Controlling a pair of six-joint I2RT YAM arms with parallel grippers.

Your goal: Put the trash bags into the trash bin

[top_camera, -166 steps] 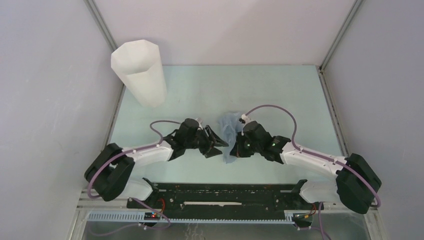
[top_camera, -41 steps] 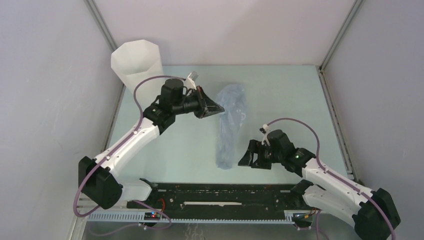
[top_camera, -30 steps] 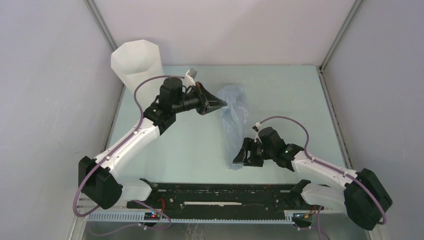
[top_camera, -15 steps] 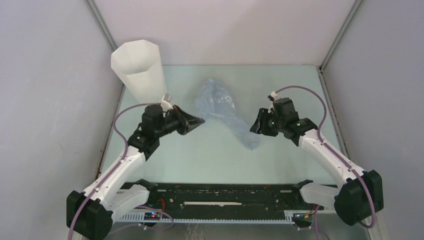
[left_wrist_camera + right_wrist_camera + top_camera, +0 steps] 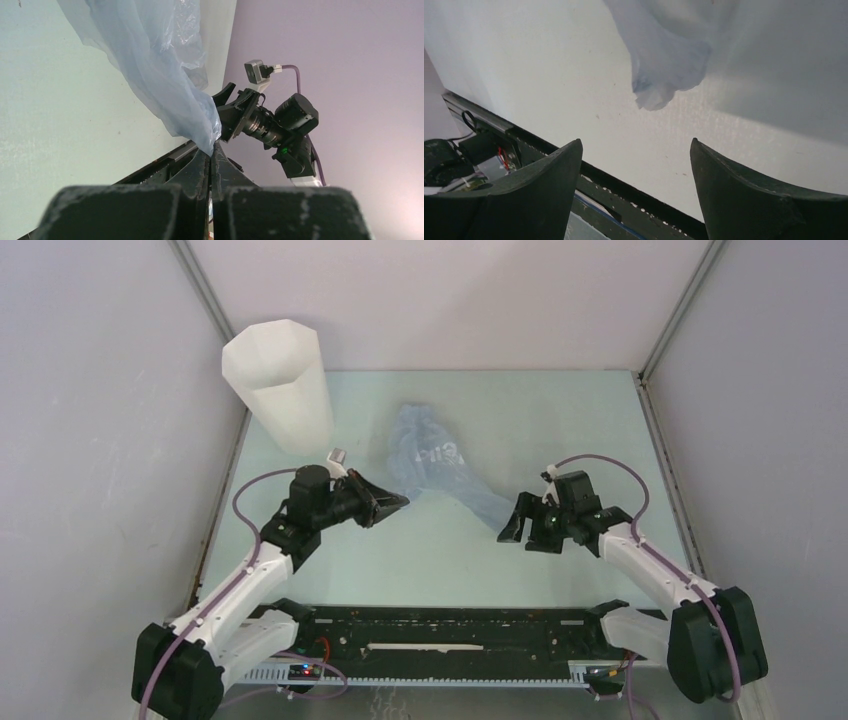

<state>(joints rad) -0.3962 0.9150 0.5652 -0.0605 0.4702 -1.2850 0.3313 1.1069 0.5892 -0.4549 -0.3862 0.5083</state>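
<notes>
The trash bag [image 5: 435, 460], pale blue and crinkly with white lettering, stretches across the middle of the table. My left gripper [image 5: 400, 502] is shut on its near-left corner. In the left wrist view the film [image 5: 155, 65] rises from my pinched fingertips [image 5: 211, 150]. My right gripper [image 5: 513, 525] stands open beside the bag's right tail, with nothing between its fingers. In the right wrist view that tail [image 5: 664, 65] lies beyond the gripper [image 5: 636, 145]. The trash bin [image 5: 280, 390], tall, white and faceted, stands upright in the far-left corner, away from both grippers.
A black rail [image 5: 440, 625] with cables runs along the table's near edge, also visible below my right fingers [image 5: 624, 195]. Grey walls close in the table on the left, back and right. My right arm [image 5: 280, 125] shows in the left wrist view.
My right gripper has dropped toward the near edge and spread wider, free of the bag's tail. My left gripper, still pinching the bag, shifted slightly nearer. The bag has settled flatter.
</notes>
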